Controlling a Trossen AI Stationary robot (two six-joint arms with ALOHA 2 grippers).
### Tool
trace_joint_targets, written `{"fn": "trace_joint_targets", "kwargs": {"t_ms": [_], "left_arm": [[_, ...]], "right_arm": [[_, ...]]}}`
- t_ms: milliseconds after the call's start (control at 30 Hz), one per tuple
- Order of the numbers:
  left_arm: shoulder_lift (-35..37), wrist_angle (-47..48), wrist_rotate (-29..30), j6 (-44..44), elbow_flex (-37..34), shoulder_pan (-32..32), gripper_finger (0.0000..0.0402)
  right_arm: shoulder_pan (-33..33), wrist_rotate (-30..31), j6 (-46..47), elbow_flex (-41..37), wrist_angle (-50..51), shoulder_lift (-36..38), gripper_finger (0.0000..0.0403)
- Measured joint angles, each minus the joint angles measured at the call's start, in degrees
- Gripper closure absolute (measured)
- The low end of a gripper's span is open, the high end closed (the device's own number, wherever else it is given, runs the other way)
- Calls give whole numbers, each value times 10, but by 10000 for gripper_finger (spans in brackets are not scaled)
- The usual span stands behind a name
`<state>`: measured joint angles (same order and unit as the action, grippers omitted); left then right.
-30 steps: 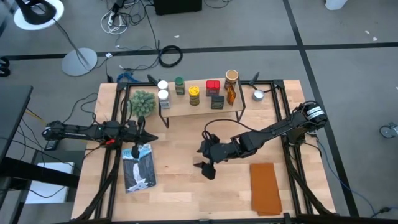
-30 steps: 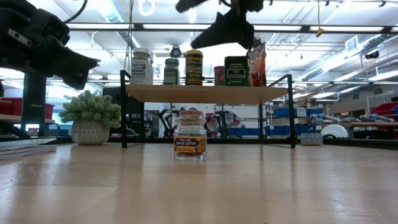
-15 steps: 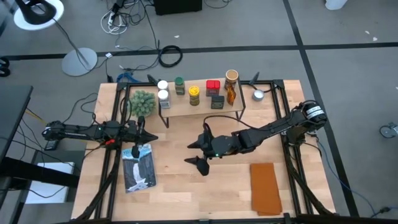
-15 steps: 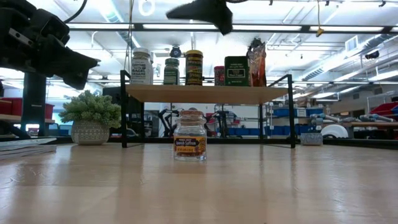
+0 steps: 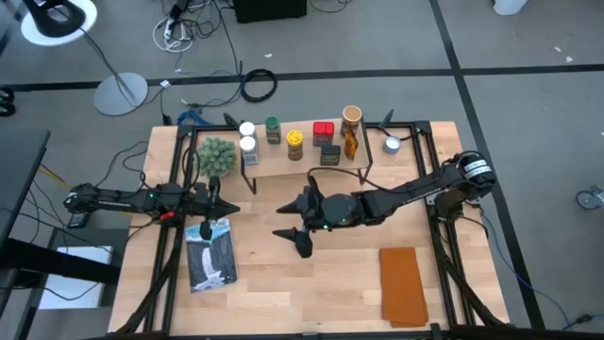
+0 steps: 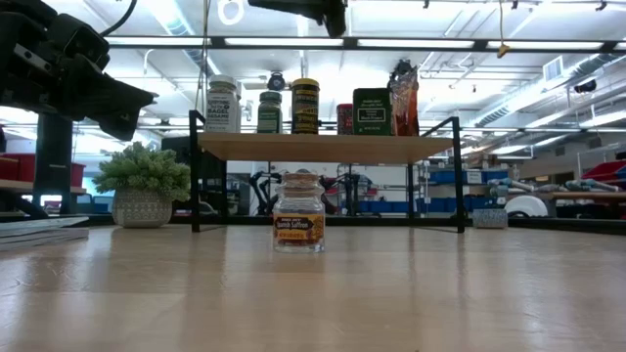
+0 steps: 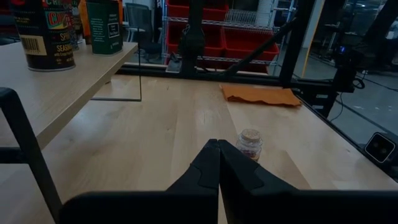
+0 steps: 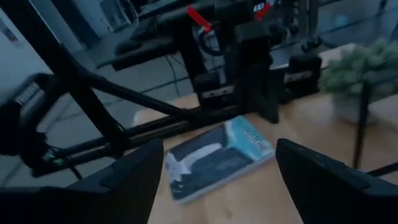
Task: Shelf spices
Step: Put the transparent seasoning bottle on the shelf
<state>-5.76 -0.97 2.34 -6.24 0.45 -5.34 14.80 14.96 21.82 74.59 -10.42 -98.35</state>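
Note:
A small cork-lidded spice jar (image 6: pixel 298 221) (image 7: pixel 250 143) stands upright on its base on the table, in front of the shelf (image 6: pixel 323 147) (image 5: pixel 304 162). Several spices stand on the shelf plank: a white-lidded jar (image 6: pixel 223 105), a yellow-lidded jar (image 6: pixel 305 106), a black box (image 6: pixel 372 110) and an amber bottle (image 6: pixel 404 98). My right gripper (image 5: pixel 289 227) (image 8: pixel 217 180) hangs open high above the table, near the jar, with nothing between its fingers. My left gripper (image 5: pixel 229 206) (image 7: pixel 217 155) is shut at the table's left, pointing level toward the jar.
A fuzzy green plant (image 5: pixel 217 156) (image 6: pixel 144 181) sits left of the shelf. A book (image 5: pixel 209 255) (image 8: pixel 217 152) lies at the near left and an orange cloth (image 5: pixel 404 283) (image 7: pixel 261 94) at the near right. A small silver cup (image 5: pixel 392 144) stands right of the shelf.
My right gripper has risen and moved toward the table's left, tipping up from a downward slant to nearly level, and has stayed open. The cork-lidded jar has stayed where it was on the table.

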Motion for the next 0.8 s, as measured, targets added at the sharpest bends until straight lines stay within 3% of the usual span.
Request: {"fn": "trace_joint_targets", "kwargs": {"t_ms": [167, 333, 500, 633, 800], "left_arm": [[0, 0, 0, 0, 0, 0, 394], [0, -11, 0, 0, 0, 0, 394], [0, -9, 0, 0, 0, 0, 394], [0, -10, 0, 0, 0, 0, 394], [0, -14, 0, 0, 0, 0, 394]], "right_arm": [[-6, 17, -29, 89, 161, -21, 96], [-9, 14, -31, 243, 387, -105, 96], [-13, -51, -34, 378, 616, -205, 97], [-15, -94, -30, 441, 703, -266, 98], [-15, -109, -30, 456, 712, -309, 98]]}}
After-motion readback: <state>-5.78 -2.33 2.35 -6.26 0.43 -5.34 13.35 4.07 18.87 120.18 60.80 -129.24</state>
